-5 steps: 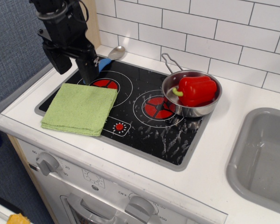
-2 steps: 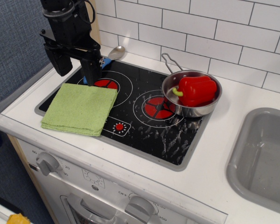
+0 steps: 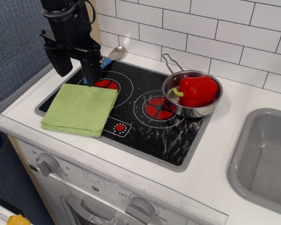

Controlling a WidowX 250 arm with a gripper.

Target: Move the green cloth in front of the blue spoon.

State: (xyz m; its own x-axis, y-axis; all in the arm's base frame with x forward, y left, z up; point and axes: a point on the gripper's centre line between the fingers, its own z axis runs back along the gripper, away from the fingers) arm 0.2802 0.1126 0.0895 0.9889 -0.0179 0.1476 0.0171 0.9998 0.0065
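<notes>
The green cloth (image 3: 79, 108) lies flat on the front left of the black stovetop (image 3: 145, 126), over the left burner's front edge. The blue spoon (image 3: 113, 55) lies behind it at the hob's back left corner, silver bowl toward the wall. Its blue handle is partly hidden by my gripper. My black gripper (image 3: 77, 69) hangs just above the cloth's back edge, between cloth and spoon. Its two fingers (image 3: 92, 70) are spread apart and hold nothing.
A steel pan (image 3: 193, 96) holding a red pepper (image 3: 196, 90) sits at the hob's back right corner. A grey sink (image 3: 264, 154) is at the right. The white tiled wall (image 3: 201, 28) runs along the back. Stove knobs (image 3: 48, 163) are on the front panel below.
The gripper has straightened up and shifted slightly since a second ago, uncovering a bit more of the spoon's handle. Cloth, spoon and pan have not moved.
</notes>
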